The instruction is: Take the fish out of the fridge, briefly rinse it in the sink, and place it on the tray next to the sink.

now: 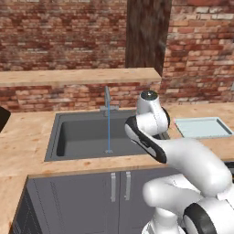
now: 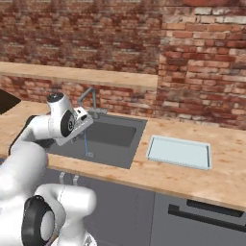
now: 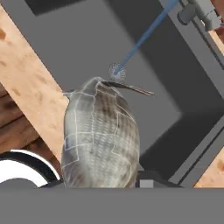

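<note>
- The fish [image 3: 100, 140] looks scaly — grey-brown, faintly mottled, with a dull sheen.
- The sink [image 1: 64, 137] reads as matt dark grey, smooth, like composite or coated metal.
- The tap [image 1: 108, 101] looks like brushed grey metal.
- The counter [image 2: 226, 178] is pale wood with visible grain, matt.
- The tray [image 2: 178, 152] is smooth pale blue-grey — plastic-looking.
- The wall [image 1: 55, 32] is rough red brick.
- The cabinet doors [image 1: 82, 192] are flat matt grey, with metal handles.
</note>
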Robot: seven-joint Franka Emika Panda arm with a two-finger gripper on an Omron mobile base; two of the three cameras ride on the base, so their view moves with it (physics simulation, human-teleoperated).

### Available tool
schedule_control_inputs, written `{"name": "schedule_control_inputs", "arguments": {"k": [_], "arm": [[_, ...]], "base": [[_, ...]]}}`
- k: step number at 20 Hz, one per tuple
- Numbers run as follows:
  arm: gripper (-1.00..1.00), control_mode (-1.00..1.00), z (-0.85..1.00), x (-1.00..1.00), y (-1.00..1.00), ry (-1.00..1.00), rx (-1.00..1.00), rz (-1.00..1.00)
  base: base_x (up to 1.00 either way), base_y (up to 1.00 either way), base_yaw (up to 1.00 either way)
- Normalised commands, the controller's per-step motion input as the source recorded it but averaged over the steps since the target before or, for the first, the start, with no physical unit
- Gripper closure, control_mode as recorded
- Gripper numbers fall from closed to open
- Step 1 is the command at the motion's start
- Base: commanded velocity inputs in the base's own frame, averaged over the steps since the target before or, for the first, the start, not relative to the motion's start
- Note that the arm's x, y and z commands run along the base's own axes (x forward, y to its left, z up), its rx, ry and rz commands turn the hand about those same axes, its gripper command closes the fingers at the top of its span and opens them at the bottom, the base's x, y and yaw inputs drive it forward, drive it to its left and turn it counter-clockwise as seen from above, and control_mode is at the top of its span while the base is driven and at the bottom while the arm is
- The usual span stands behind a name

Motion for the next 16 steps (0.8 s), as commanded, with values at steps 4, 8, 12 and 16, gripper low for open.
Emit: {"name": "schedule_control_inputs", "arguments": {"k": [4,8,12,16], "arm": [[1.0,-1.0,0.51,-0.37,-1.0,-0.37,0.03,-0.13],[1.0,-1.0,0.77,0.0,-1.0,-0.28,0.04,-0.19],[1.0,-1.0,0.67,0.0,-1.0,-0.25,0.02,-0.2],[1.0,-1.0,0.62,0.0,-1.0,-0.24,0.05,-0.2]], "base": [[0.0,0.0,0.0],[0.0,0.0,0.0],[0.0,0.0,0.0],[0.0,0.0,0.0]]}}
